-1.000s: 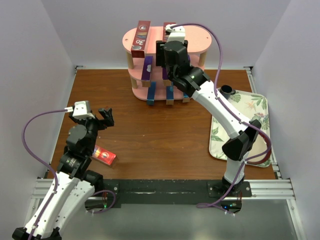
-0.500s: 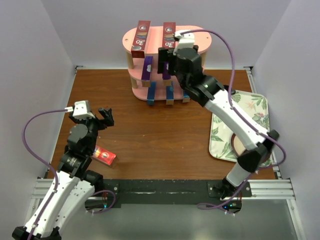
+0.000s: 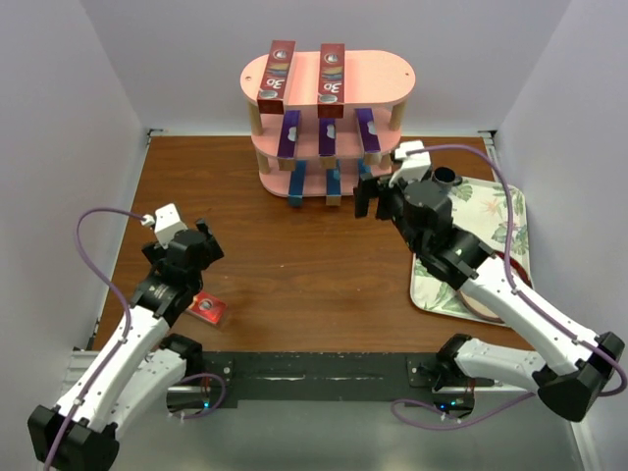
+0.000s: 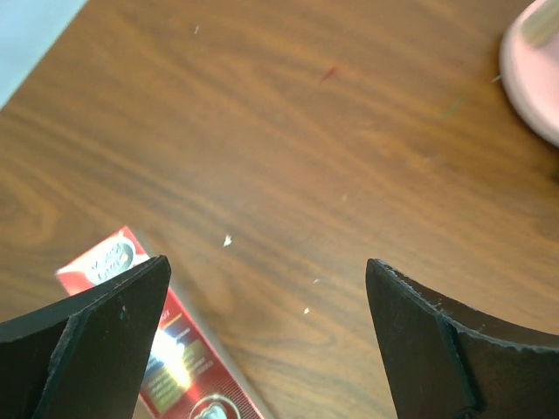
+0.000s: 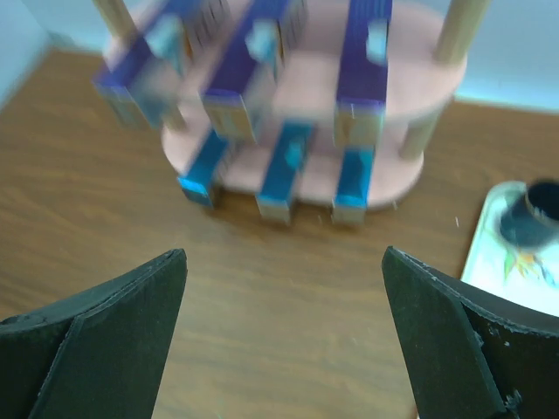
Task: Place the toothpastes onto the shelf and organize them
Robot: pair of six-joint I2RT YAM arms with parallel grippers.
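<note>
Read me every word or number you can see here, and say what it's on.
"3D": left red carton on the shelf's top tier.
"3D": right red carton beside it.
Loose red carton: print too blurred to read.
Purple cartons and blue cartons: nothing legible.

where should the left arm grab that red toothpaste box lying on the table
Pinch the red carton across its two long sides, near the middle, coming straight down with the left gripper. It lies flat on the table, long and slim, so probably only its narrow width fits between the open jaws.
</note>
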